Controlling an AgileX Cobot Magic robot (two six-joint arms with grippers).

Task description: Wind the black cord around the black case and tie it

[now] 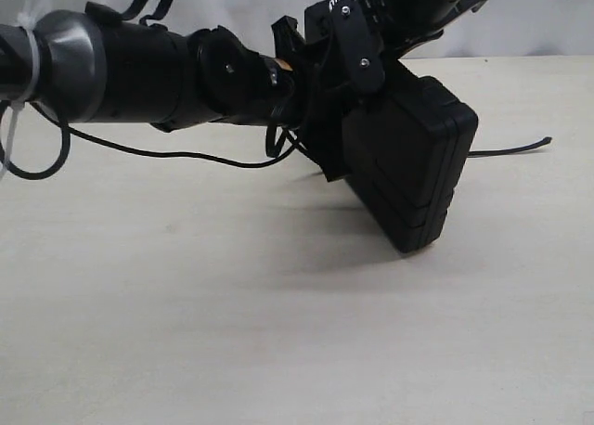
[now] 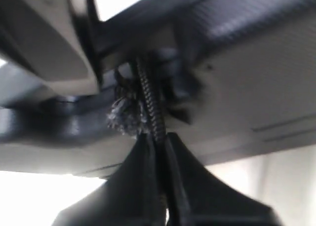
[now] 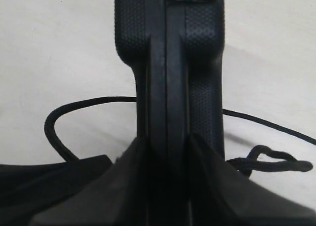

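The black case [image 1: 408, 160] hangs tilted above the table, one corner low. My right gripper [image 3: 165, 142] is shut on the case [image 3: 168, 48] at its edge, and comes in from the top of the exterior view as the right gripper [image 1: 357, 58]. My left gripper [image 2: 159, 137] is shut on the black cord [image 2: 148, 97], a braided strand with a frayed knot beside it, right against the case near its top end. The left gripper [image 1: 297, 119] meets the case's left edge. The black cord [image 1: 186, 154] trails left along the table and its other end [image 1: 520, 148] sticks out on the right. A narrow loop [image 3: 269, 159] lies on the table.
The pale tabletop [image 1: 232, 332] stretches wide in front of the case. My left arm [image 1: 121, 68] spans the upper left, with its own wiring [image 1: 37, 170] hanging in a loop. A white backdrop [image 1: 538, 17] stands behind.
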